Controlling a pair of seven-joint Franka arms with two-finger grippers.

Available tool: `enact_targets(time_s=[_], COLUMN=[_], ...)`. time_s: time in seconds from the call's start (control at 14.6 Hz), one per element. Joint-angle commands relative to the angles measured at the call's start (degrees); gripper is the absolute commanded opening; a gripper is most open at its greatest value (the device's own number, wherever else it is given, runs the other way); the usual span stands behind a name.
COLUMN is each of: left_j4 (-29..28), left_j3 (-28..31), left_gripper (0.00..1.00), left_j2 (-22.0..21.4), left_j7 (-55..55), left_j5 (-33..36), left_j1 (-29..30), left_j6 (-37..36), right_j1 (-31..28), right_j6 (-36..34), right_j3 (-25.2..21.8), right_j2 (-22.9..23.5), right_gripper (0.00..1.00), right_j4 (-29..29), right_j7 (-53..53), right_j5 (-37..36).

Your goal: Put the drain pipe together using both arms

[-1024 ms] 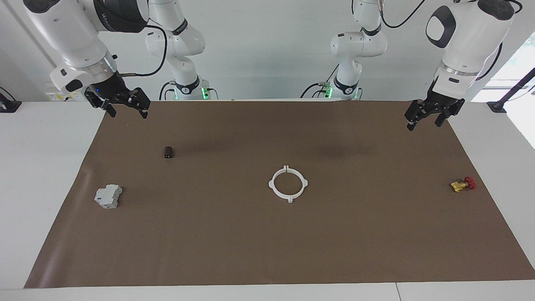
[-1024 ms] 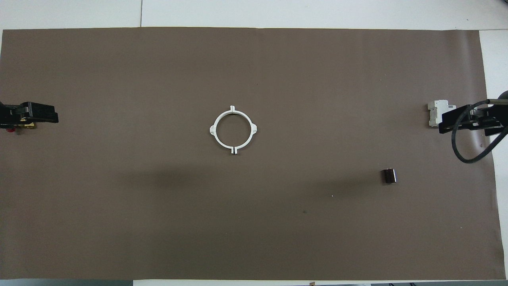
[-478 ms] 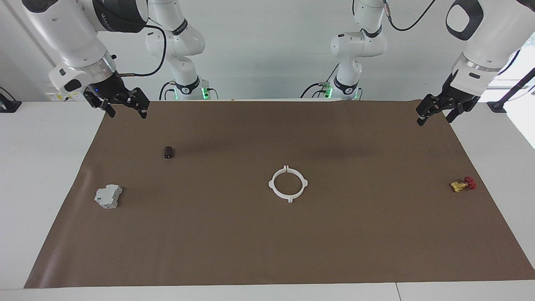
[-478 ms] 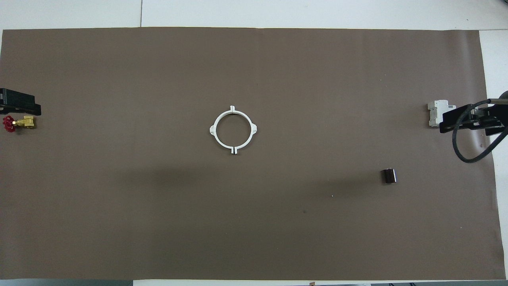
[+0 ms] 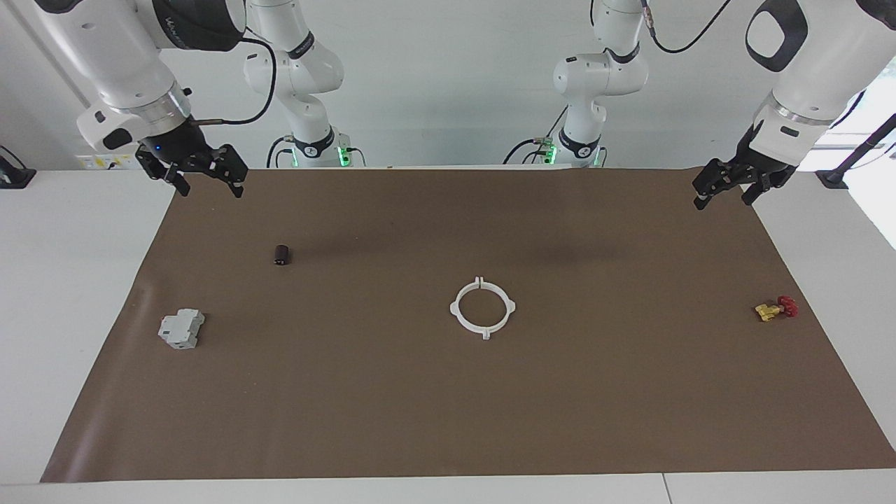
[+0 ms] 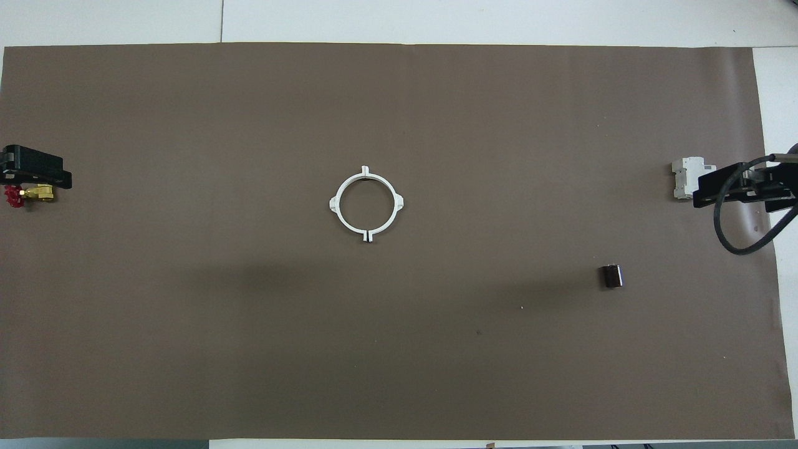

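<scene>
Drain pipe: we see the drain pipe (image 5: 483,308) lying flat at the middle of the brown mat (image 5: 448,420) as one closed white ring, its two halves meeting at the tabs at twelve and six o'clock, with side tabs at three and nine.

Left claw: the left gripper (image 5: 723,187) hangs in the air over the mat's corner at the left arm's end, at about two o'clock from the ring in the facing view. Its fingers are spread and it holds nothing.

Right claw: the right gripper (image 5: 203,178) hangs over the mat's corner at the right arm's end, at about ten o'clock from the ring, fingers spread and empty.

What changed: over the last second the left gripper has risen and pulled outward, then eased back a little; the right one has barely moved. The ring has not shifted.

Meaning: we judge the joining done, both arms backing off to wait.

Other things: a grey box (image 5: 181,329), a small dark cylinder (image 5: 281,255) and a yellow-and-red valve (image 5: 775,309) lie well apart from the ring.
</scene>
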Motion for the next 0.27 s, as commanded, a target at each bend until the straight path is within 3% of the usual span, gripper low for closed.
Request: enact_targets(time_s=[0.0, 0.2], left_j4=[-1.65, -1.91], left_j3=[-0.28, -0.37], left_gripper=[1.0, 1.0], left_j2=[-1.36, -1.45], left_j7=[1.04, 1.13], left_j5=[-0.46, 0.24], left_j1=[0.57, 0.57], left_j6=[-0.31, -0.13], right_j1=[-0.1, -0.19], right_j6=[0.88, 0.88], right_j3=[0.17, 0.26], right_j2=[-0.64, -0.64], right_gripper=[1.0, 1.0], right_j4=[-0.1, -0.1], right_j7=[-1.73, -1.64], right_j5=[-0.89, -0.81])
